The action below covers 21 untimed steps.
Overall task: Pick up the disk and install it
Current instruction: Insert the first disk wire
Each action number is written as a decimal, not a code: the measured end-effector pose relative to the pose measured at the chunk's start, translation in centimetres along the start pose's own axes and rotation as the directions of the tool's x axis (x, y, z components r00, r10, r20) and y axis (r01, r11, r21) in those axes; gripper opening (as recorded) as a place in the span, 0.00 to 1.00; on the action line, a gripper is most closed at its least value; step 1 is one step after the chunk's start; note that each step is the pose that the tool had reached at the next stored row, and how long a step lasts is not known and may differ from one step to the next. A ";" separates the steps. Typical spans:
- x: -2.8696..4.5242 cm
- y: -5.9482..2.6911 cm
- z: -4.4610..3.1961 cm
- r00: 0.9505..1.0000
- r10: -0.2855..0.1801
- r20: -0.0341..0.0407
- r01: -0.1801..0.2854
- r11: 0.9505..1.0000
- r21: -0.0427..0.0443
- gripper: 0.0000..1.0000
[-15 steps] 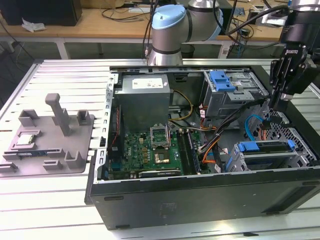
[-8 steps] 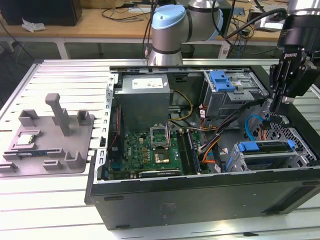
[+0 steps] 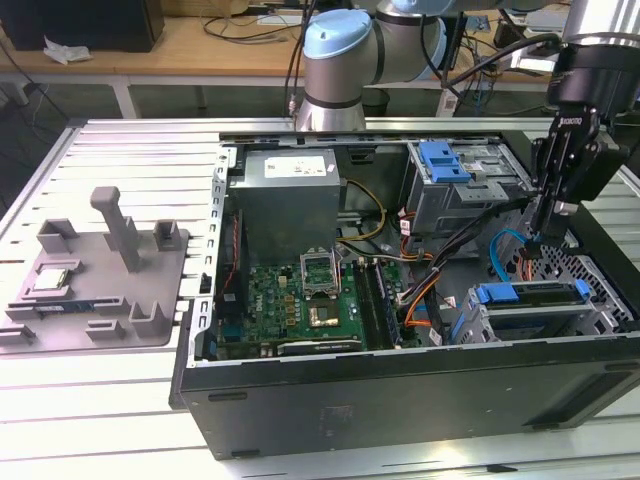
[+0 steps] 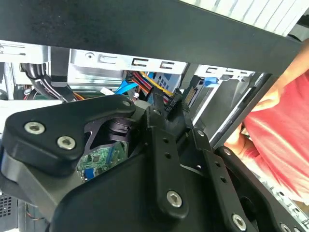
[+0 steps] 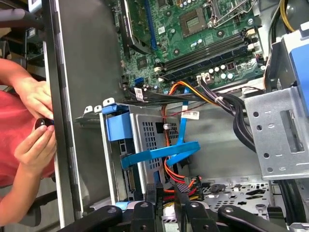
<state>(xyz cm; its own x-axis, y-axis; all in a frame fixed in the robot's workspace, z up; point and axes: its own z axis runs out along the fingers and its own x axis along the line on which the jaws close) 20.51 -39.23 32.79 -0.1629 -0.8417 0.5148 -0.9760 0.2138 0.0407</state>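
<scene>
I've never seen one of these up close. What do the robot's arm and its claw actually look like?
The arm is a thick silver-grey tube with rounded joints and a pale blue cap. Black cables trail to its wrist. The gripper is black, built of jointed links fastened with silver screws.

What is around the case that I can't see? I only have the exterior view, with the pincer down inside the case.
Observer: In the first wrist view, a person's hands are at the outside of the case wall, holding a small black object.
Operator: Anything close to the pincer?
Observer: Red and black wires run right by it; whether they touch, I cannot tell.
Operator: And the blue cable?
Observer: It loops in front of the perforated side of the cage.
</scene>
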 end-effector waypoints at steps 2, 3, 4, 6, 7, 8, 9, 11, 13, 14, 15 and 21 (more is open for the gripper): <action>-0.05 -0.09 -0.02 1.000 0.005 0.000 -0.005 1.000 -0.003 0.29; -0.08 -0.19 -0.05 1.000 0.011 0.001 -0.011 1.000 -0.007 0.29; -0.12 -0.31 -0.08 1.000 0.017 0.001 -0.017 1.000 -0.010 0.29; -0.15 -0.45 -0.11 0.999 0.037 0.001 -0.037 0.999 -0.023 0.29; -0.18 -0.59 -0.13 0.999 0.048 0.001 -0.048 0.998 -0.029 0.29; -0.21 -0.79 -0.16 0.999 0.052 0.000 -0.052 0.998 -0.031 0.29; -0.22 -0.79 -0.16 0.999 0.052 0.000 -0.052 0.998 -0.031 0.29; -0.21 -0.79 -0.16 0.999 0.052 0.000 -0.052 0.998 -0.031 0.29; -0.20 -0.79 -0.17 0.999 0.052 0.000 -0.052 0.998 -0.031 0.29; -0.20 -0.79 -0.18 0.999 0.052 0.000 -0.052 0.998 -0.031 0.29; -0.17 -0.79 -0.21 0.999 0.052 0.000 -0.052 0.998 -0.031 0.29; -0.09 -0.80 -0.28 0.999 0.052 0.000 -0.052 0.998 -0.031 0.29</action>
<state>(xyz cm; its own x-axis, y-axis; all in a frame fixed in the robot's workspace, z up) 21.35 -39.19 32.96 -0.2133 -0.8293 0.5164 -0.9613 0.2725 0.0404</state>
